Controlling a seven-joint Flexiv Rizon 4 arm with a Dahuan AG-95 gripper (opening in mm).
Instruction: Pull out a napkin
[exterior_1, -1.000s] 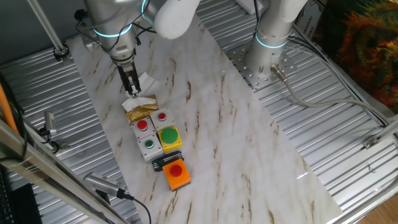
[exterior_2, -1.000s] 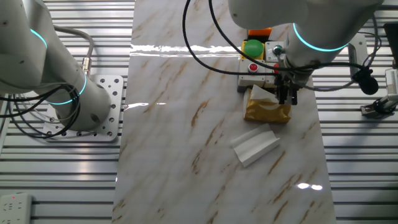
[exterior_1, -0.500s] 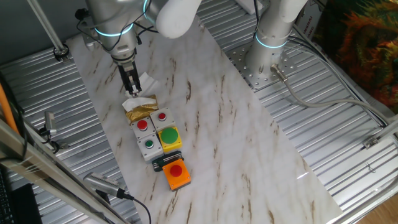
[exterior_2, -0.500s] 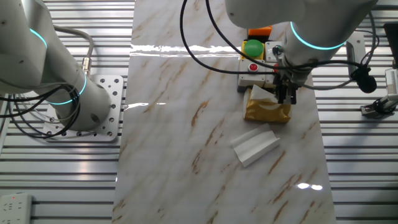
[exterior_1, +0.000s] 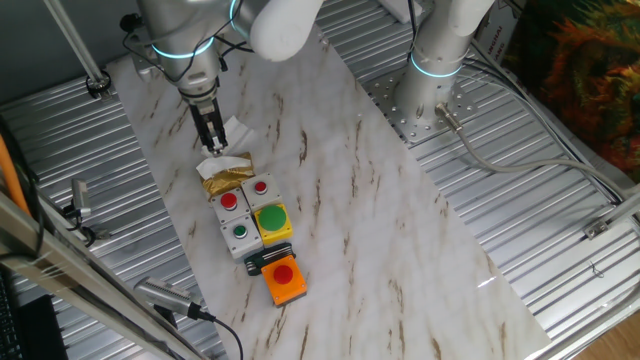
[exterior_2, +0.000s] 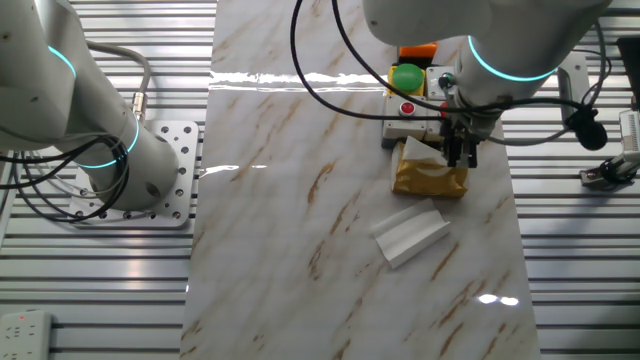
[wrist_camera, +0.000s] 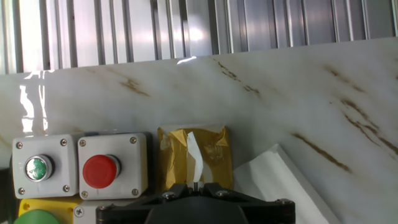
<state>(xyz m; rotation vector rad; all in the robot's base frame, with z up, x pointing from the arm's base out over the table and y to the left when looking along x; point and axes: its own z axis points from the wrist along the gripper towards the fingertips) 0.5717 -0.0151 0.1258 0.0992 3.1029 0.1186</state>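
A shiny gold packet (exterior_1: 228, 179) lies on the marble tabletop (exterior_1: 330, 200) beside the grey button box (exterior_1: 243, 208). It also shows in the other fixed view (exterior_2: 430, 175) and the hand view (wrist_camera: 214, 152). A thin white napkin (wrist_camera: 194, 155) rises from the packet's slot as a narrow strip up to my fingertips. My gripper (exterior_1: 212, 148) points straight down over the packet, also in the other fixed view (exterior_2: 462, 157) and the hand view (wrist_camera: 196, 184), with the jaws closed on that strip. A second, loose white napkin (exterior_2: 412, 236) lies flat on the marble just beyond the packet.
A yellow box with a green button (exterior_1: 272, 220) and an orange box with a red button (exterior_1: 284, 279) stand past the grey box. The second arm's base (exterior_1: 432, 70) is bolted by the table's far side. Ribbed metal (exterior_1: 560, 230) surrounds the marble slab.
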